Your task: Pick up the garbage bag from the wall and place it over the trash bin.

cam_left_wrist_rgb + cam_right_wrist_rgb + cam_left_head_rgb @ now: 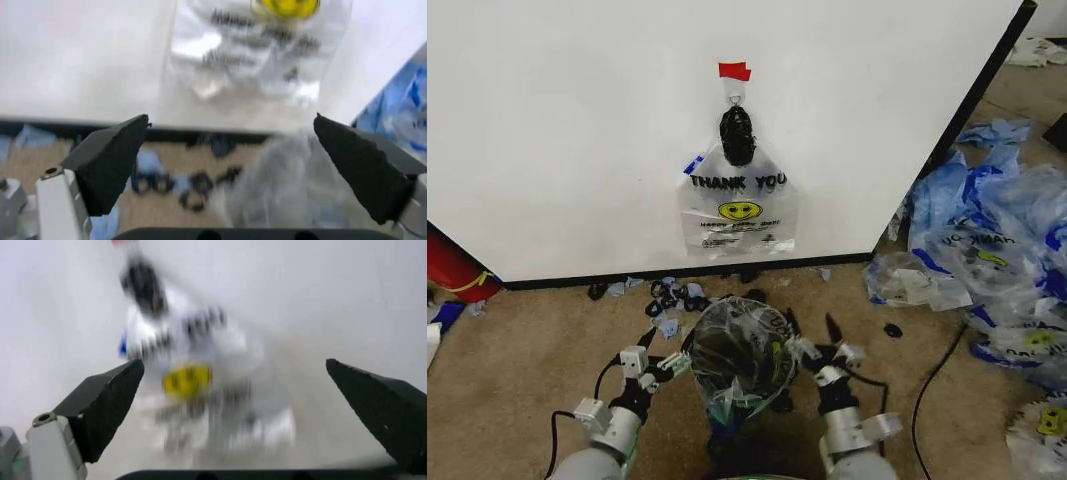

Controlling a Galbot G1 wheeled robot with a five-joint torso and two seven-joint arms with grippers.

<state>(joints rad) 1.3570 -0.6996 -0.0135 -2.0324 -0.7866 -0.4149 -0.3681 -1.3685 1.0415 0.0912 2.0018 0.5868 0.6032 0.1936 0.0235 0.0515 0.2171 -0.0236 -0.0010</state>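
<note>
The garbage bag [737,205] hangs from a hook on the wall [577,130]. Below it stands the trash bin [739,365], already lined with clear plastic. The left pincer [659,352] and right pincer [812,335] flank the bin, both spread wide and holding nothing.

The small print under the smiley face on the garbage bag [737,205] hanging on the wall [577,130] is staying too small to read in the head view, and the bag [200,385] is smearing into a blur in the right wrist view, so its lettering is not coming through there. A clear bag [739,358] is covering the trash bin [737,375], which is showing only dimly through the plastic. The pile of bags [997,250] on the floor is running off the picture's right edge. Both arms are being cut off at the bottom edge.
</note>
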